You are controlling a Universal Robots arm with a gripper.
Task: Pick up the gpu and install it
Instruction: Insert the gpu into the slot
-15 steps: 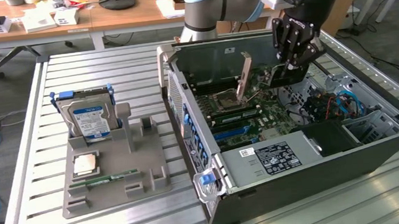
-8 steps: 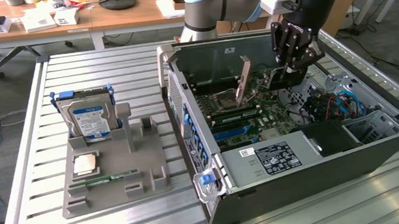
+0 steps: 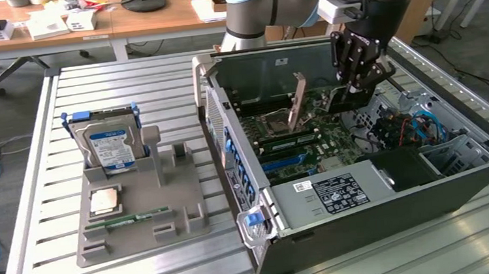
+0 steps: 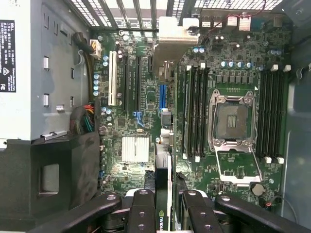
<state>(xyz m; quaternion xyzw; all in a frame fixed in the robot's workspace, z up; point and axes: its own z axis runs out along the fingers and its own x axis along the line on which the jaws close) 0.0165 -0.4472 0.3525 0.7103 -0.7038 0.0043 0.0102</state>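
Observation:
My gripper (image 3: 356,87) hangs inside the open computer case (image 3: 225,122), shut on the gpu (image 3: 348,100). The gpu is a dark card held on edge, just above the motherboard (image 3: 315,138). In the wrist view the gpu (image 4: 162,218) runs edge-on between my black fingers (image 4: 141,211), with its silvery bracket (image 4: 172,31) at the far end near the case's rear grille. It sits over the board between the expansion slots (image 4: 124,80) and the memory slots (image 4: 194,111). Whether its edge touches a slot I cannot tell.
The CPU socket (image 4: 235,116) is on the motherboard near my gripper. The power supply (image 3: 336,192) and drive cage (image 3: 455,153) fill the case's near end. On the exterior view's left, a grey holder (image 3: 166,202) carries a hard drive (image 3: 109,144), a CPU (image 3: 103,200) and a RAM stick (image 3: 128,219).

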